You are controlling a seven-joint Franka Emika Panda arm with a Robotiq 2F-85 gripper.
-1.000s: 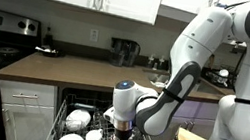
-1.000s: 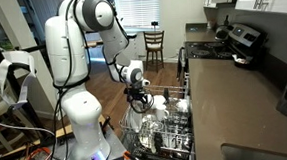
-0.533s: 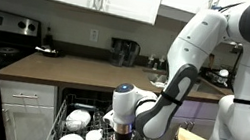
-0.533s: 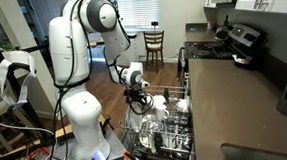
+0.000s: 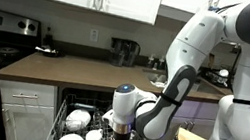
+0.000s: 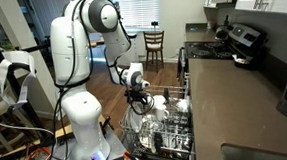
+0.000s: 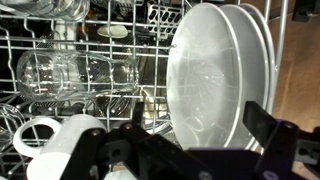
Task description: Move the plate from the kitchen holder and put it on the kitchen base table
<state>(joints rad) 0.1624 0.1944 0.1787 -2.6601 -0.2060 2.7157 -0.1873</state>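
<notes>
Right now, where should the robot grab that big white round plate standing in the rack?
Take the front white round plate by its upper rim, coming down from above. It stands on edge in the pale grey wire rack, another plate close behind, so only the thin rim looks free. The open end effector could straddle it, one finger per face.

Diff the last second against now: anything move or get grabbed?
The arm leaned slightly, easing the gripper a touch lower over the rack. Its jaws are open and nothing is grasped. The plates, rack and countertop stayed put.
</notes>
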